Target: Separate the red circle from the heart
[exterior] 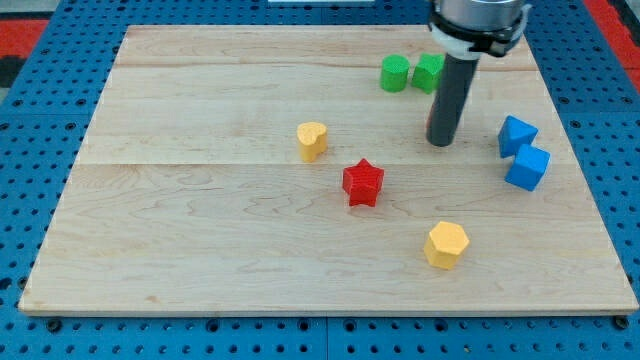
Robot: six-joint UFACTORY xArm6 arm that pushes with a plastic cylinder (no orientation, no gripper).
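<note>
Tip (pixel 440 143) hiding red block (pixel 430 120)

Pale wooden board (pixel 200 230) of joined planks lay on a blue pegboard surface (pixel 30 180) that framed it all round. Red patches (pixel 20 40) showed past the board's upper corners. Lighting was even.

Off-task blocks — red star (pixel 363 183), yellow hexagon (pixel 446 244), two green (pixel 395 73) (pixel 428 72), two blue (pixel 516 134) (pixel 527 167) — on the wooden board (pixel 200 220).
</note>
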